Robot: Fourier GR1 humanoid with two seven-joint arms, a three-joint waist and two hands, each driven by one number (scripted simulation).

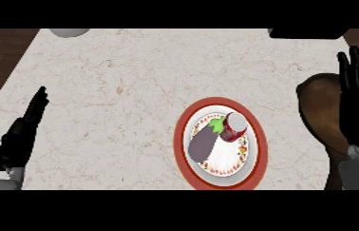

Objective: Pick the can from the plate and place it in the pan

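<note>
Found the can (pixel 235 126) on the red-rimmed plate (pixel 179 144), lower right of centre, touching an eggplant (pixel 203 144). Saw the brown pan (pixel 321 111) at right, apart from the plate. Noted the right hand (pixel 348 101) over the pan and the left hand (pixel 21 135) at the tabletop's (pixel 119 82) lower left, fingers straight, holding nothing.

Plate (pixel 179 142) right of centre on counter (pixel 105 82), toward its near edge. On plate: can (pixel 235 126) at rear right, eggplant (pixel 203 143) just left of it, touching. Pan (pixel 319 109) right of plate, apart, at counter's right edge. Left hand (pixel 21 135) far left; right hand (pixel 347 97) over pan.
</note>
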